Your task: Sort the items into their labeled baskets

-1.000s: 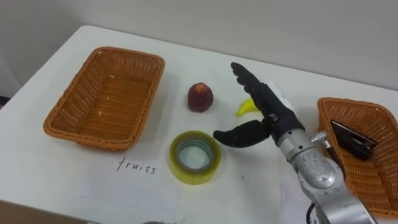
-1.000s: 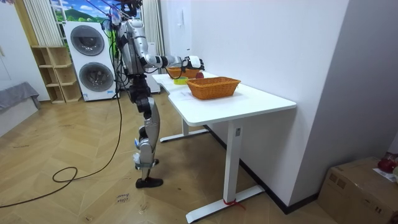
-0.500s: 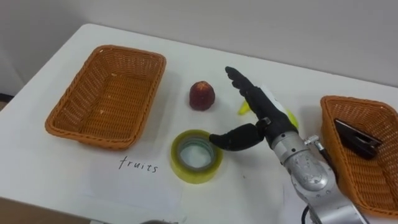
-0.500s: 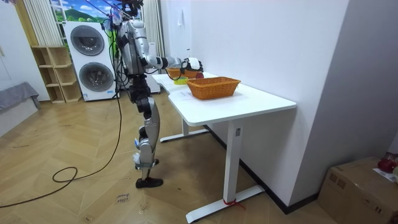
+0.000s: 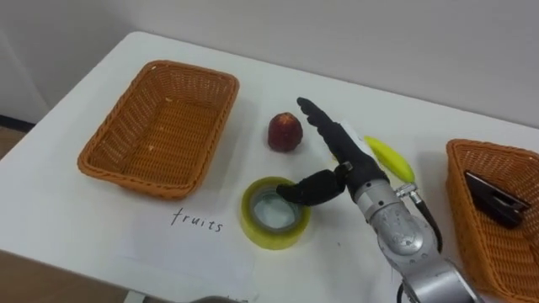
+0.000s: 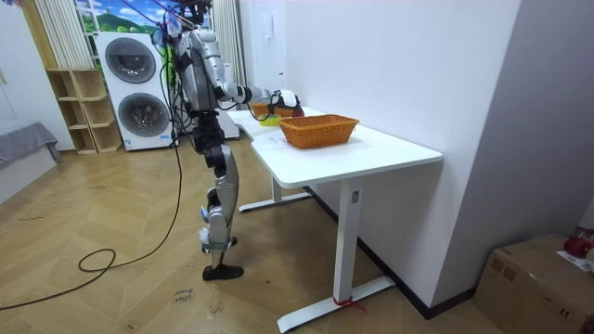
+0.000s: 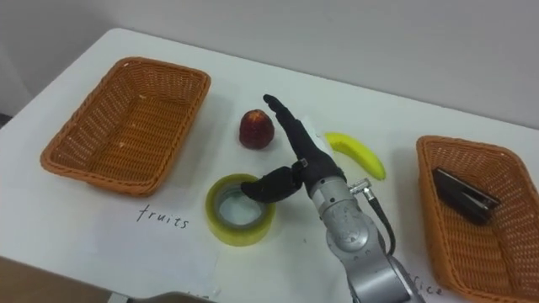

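Observation:
My right hand (image 5: 350, 163) reaches in from the lower right, open, with its fingers straight and pointing past a red apple (image 5: 285, 133). Its thumb (image 5: 305, 190) hangs over the rim of a yellow tape roll (image 5: 271, 215) that lies flat on the white table (image 5: 101, 236). A yellow banana (image 5: 389, 158) lies just right of the hand. To the left is an empty wicker basket (image 5: 160, 124) with a handwritten label in front of it. Another wicker basket (image 5: 498, 244) at the right edge holds a black stapler (image 5: 497, 187).
In the room view I stand at the far end of the white table (image 6: 371, 148), with my arm stretched over it beside a wicker basket (image 6: 318, 130). Washing machines (image 6: 135, 88) stand behind me. The table's front edge (image 5: 67, 273) runs close below the label.
My right hand has moved left and down towards the tape roll, and its thumb now hangs over the roll's rim. The whole picture has shifted slightly to the right.

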Available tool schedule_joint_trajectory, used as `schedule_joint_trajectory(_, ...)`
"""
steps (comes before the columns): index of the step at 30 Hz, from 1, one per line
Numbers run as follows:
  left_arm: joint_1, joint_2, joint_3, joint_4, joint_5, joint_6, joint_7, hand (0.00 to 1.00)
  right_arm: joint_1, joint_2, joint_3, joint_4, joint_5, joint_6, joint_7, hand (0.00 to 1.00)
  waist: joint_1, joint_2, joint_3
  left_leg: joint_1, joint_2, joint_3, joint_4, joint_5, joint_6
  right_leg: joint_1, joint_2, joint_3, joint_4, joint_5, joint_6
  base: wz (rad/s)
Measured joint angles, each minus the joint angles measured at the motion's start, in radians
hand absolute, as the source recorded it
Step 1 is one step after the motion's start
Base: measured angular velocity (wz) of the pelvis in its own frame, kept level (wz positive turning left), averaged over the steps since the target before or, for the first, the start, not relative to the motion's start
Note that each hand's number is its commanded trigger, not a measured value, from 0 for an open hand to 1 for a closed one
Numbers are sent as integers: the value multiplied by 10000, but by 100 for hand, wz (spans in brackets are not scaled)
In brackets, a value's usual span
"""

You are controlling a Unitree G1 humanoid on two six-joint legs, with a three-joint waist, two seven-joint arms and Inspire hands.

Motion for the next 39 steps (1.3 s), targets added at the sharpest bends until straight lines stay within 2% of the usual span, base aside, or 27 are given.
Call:
schedule_joint_trajectory(10, 24, -7, 4, -4, 147, 8, 10, 0, -1, 81, 441, 178, -49, 0, 216, 0, 87, 56, 71, -26, -5, -27, 0, 1, 2, -18, -6, -30, 0, -1, 3, 0)
schedule_joint_trajectory(20, 30, -16, 0, -292, 222, 45, 20, 0, -1, 249, 679, 639, -305, -3, 259, 0, 47, 66, 76, -107, -10, -82, 10, 0, 2, -72, -10, -117, -3, -1, 3, 1)
schedule_joint_trajectory(28, 53, -28, -2, -556, 407, 141, 353, 0, -1, 248, 723, 853, -766, -2, 231, 0, 51, 145, 17, -116, -15, -109, 9, 2, 2, -52, -14, -268, -2, -1, 3, 2)
schedule_joint_trajectory(39, 161, -132, 0, -527, 415, 241, 685, 0, -1, 251, 727, 984, -1254, 37, 482, 0, 58, 90, -34, -99, -17, -109, 7, 3, 4, -34, -17, -265, -2, -1, 3, 0)
